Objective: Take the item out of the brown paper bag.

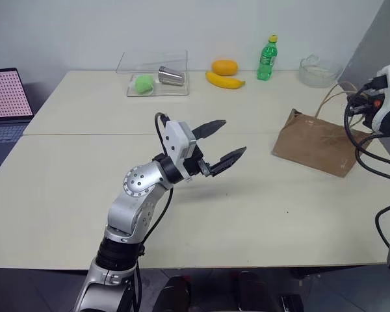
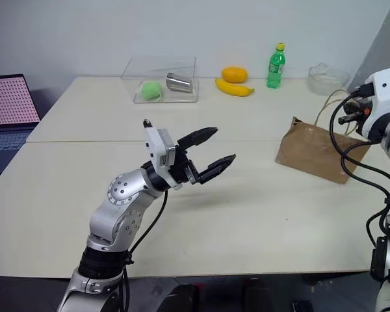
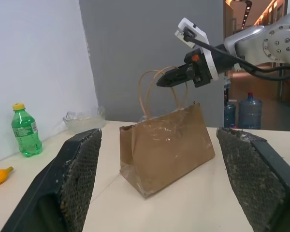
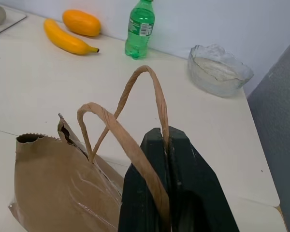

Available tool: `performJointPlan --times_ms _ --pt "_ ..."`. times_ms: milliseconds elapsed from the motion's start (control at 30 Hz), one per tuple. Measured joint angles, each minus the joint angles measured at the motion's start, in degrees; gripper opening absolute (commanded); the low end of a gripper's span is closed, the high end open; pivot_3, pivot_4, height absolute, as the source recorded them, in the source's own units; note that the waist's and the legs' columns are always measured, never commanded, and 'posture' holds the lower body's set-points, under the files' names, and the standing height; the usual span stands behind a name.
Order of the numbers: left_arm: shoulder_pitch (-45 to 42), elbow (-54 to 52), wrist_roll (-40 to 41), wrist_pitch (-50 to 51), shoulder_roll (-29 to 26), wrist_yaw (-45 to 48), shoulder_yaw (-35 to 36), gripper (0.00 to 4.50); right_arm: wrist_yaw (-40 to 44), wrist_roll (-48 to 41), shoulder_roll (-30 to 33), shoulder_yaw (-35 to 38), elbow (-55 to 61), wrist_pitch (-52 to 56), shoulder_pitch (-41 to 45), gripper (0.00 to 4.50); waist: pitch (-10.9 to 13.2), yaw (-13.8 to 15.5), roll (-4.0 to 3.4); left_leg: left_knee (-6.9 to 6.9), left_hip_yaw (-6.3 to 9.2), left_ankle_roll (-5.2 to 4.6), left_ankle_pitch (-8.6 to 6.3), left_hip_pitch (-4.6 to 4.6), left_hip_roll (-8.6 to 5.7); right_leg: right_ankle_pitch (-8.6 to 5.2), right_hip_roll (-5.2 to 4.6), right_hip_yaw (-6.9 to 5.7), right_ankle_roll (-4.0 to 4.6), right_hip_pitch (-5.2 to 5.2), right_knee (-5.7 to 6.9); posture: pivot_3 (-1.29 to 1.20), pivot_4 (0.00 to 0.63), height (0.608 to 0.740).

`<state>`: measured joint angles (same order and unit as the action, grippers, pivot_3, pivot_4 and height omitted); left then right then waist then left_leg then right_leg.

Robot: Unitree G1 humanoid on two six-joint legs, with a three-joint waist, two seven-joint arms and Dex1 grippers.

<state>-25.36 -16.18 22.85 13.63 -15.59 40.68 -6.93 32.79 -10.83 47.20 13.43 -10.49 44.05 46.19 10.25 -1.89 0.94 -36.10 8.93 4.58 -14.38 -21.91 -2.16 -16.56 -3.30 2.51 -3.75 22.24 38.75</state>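
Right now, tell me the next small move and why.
Probably lift the right gripper slightly: it is shut on the tan loop handles of the creased brown paper bag, raising them should part its mouth, while the open left gripper waits short of it.

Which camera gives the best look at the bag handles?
The right wrist view: both handles arch up close, pinched between the right gripper's shut fingers. The left wrist view shows them smaller, looping above the bag. The eye views catch thin loops at the bag's far side.
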Motion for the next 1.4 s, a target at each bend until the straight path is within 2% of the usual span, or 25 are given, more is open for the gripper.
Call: performJointPlan --times_ms 533,833,1400 --pt "7.58 -8.03 5.42 8.95 -3.60 -3.56 3.20 4.00 4.38 0.59 -1.26 -7.94 -5.27 -3.42 14.29 0.02 0.25 -0.08 -0.23 0.01 0.00 0.00 0.00 -0.07 0.01 0.00 -0.01 0.00 0.00 0.08 -0.02 0.00 0.150 0.740" --pt "10.89 -10.36 7.28 11.11 -4.47 -6.37 7.00 4.00 2.43 1.80 -9.57 -12.35 -11.64 -3.37 22.45 0.02 0.28 -0.05 -0.26 0.02 0.05 0.01 0.00 -0.14 0.01 0.01 -0.01 -0.02 0.01 0.14 -0.01 0.00 0.150 0.740" --pt "14.30 -12.56 7.59 10.97 -4.51 -9.82 9.78 4.00 -1.63 2.99 -25.21 -14.01 -24.50 -5.92 31.70 0.02 0.29 -0.18 -0.30 0.02 0.01 0.02 0.01 -0.26 0.00 0.02 -0.02 0.02 0.04 0.43 0.18 0.00 0.150 0.740"
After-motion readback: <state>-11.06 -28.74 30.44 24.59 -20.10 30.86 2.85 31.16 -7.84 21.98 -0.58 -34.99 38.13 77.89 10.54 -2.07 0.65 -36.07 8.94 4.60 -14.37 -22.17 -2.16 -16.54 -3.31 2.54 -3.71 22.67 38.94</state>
